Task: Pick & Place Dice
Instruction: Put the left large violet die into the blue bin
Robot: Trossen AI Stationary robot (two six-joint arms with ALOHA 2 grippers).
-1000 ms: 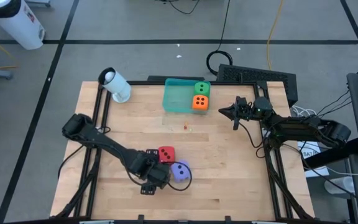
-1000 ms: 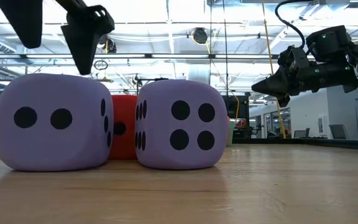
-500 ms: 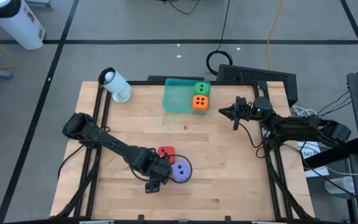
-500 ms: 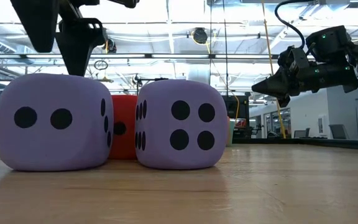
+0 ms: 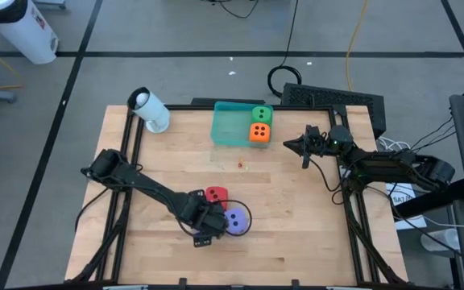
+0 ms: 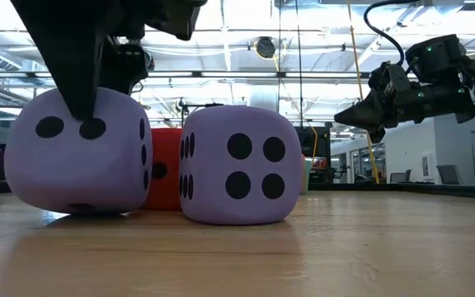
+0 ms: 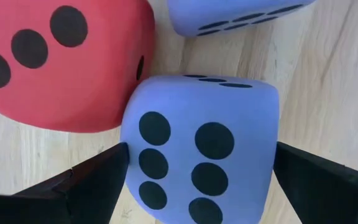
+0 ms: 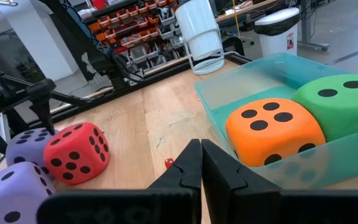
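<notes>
Teal tray (image 5: 230, 126) holding green die (image 5: 261, 115) and orange die (image 5: 258, 133). Well away from tray: left gripper (image 7: 201, 171) spread wide astride purple die (image 7: 204, 149), beside red die (image 7: 55, 62). Right gripper (image 8: 200, 163) closed, empty, near tray.

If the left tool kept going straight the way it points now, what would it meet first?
The purple-blue die directly beneath it: the left tool points down with its open fingers already straddling that die, which sits beside the red die.
</notes>
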